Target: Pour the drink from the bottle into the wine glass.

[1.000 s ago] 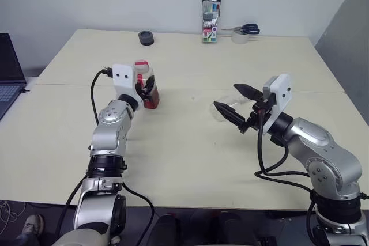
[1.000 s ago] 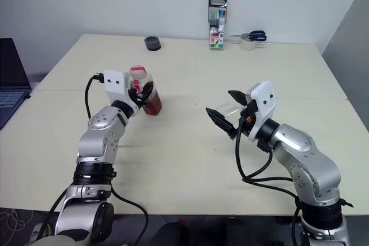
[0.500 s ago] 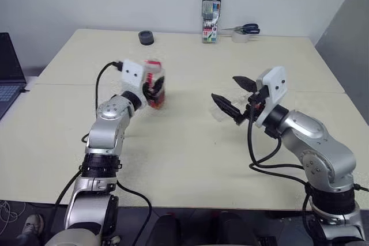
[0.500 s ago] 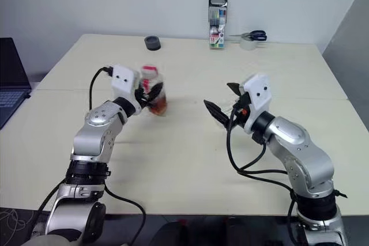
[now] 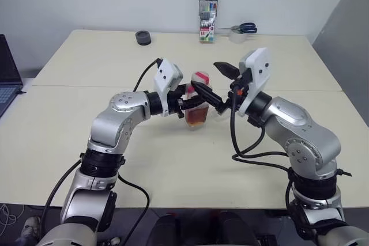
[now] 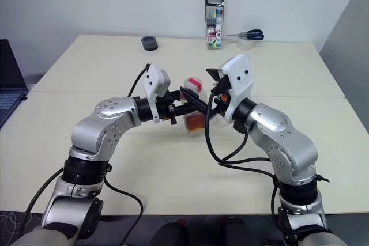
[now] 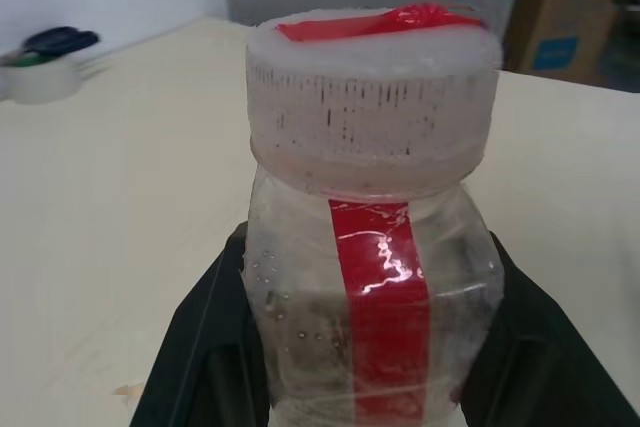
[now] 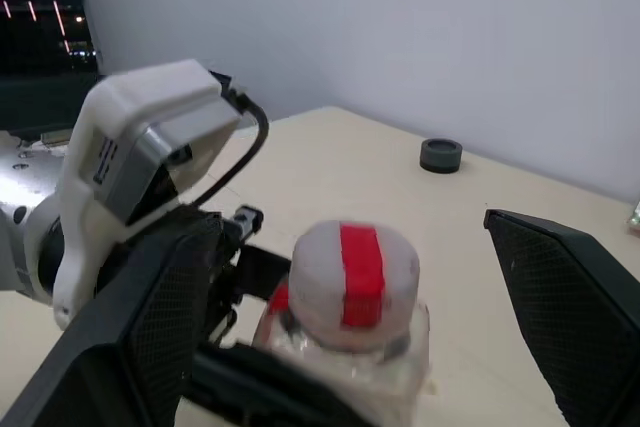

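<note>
Pale worktop (image 5: 173, 159) fills the head camera's two views, with a white wall behind it. At the far edge we see a dark round object (image 5: 143, 38), a pack of markers (image 5: 208, 8), scissors (image 5: 241, 27) on a tape roll, and a laptop (image 5: 7, 79) off the left edge. Near the middle, our left hand (image 5: 193, 97) pinches the bottle (image 5: 197, 108) around its body, upright and lifted off the worktop, with the reddish-brown drink (image 5: 196, 117) in its lower part. Our right hand (image 5: 222, 84) is spread wide, one finger above the capped top and one in front of the neck. We cannot make out the wine glass.

From the left wrist, we see the bottle (image 7: 372, 277) up close between two black fingers (image 7: 205, 347) pressed against its sides, red strip facing us, cap (image 7: 372, 97) on.

From the right wrist, the spread fingers (image 8: 565, 307) flank the red-striped cap (image 8: 355, 277), neither touching it, with the left hand's white housing beside it.
</note>
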### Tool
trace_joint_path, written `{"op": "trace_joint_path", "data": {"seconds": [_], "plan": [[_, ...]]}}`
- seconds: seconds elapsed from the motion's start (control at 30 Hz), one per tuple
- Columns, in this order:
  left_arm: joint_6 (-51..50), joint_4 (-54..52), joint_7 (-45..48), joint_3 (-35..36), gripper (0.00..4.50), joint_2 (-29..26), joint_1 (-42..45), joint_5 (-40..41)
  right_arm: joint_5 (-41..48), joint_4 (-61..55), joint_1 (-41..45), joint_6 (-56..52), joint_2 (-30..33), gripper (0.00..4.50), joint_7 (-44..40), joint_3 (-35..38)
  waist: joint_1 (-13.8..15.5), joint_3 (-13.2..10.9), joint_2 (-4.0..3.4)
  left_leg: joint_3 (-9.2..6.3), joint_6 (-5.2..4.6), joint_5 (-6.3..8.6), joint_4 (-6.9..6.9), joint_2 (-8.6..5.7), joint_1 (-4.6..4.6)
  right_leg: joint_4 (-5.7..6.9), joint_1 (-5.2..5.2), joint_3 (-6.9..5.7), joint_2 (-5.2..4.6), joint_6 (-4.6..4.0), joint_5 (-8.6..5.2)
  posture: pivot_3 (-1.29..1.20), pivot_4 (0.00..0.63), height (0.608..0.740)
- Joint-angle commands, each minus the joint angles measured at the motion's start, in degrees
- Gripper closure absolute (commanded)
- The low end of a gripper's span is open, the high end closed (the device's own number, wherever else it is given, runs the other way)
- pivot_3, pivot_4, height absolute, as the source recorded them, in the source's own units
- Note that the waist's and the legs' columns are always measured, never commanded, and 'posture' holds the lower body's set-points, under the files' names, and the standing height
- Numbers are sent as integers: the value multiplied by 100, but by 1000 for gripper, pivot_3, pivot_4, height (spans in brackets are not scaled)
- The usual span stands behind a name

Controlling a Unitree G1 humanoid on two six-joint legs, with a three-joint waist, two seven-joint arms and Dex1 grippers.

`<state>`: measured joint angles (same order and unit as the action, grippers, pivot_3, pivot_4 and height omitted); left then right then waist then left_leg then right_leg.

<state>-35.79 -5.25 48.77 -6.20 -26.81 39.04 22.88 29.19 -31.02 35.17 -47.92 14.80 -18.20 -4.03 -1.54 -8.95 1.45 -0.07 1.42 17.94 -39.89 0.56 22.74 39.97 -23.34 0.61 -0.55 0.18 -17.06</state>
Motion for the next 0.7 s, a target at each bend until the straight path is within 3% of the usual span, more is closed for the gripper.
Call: {"op": "trace_joint_path", "data": {"seconds": [0.03, 0.63, 0.7], "plan": [[87, -272, 143, 51, 2666, -50, 135, 97, 93, -53, 175, -26, -122, 0, 42, -29, -5, -1, -2, 0, 0, 0, 0, 0, 0, 1, 0, 0, 0, 0, 0, 0, 150, 740], [315, -131, 116, 73, 2666, 139, 179, 43, 237, 140, 139, -284, -213, 0, 61, 118, -7, -2, -3, 1, -15, 8, -1, 0, 1, 0, -1, 2, 0, 0, 0, 0, 150, 740], [316, -127, 99, 84, 2666, 146, 180, 42, 251, 149, 127, -277, -234, 399, 74, 146, -8, -2, -3, 0, -15, 8, -1, 0, 1, 0, -1, 1, 0, 0, 0, 0, 150, 740]]}}
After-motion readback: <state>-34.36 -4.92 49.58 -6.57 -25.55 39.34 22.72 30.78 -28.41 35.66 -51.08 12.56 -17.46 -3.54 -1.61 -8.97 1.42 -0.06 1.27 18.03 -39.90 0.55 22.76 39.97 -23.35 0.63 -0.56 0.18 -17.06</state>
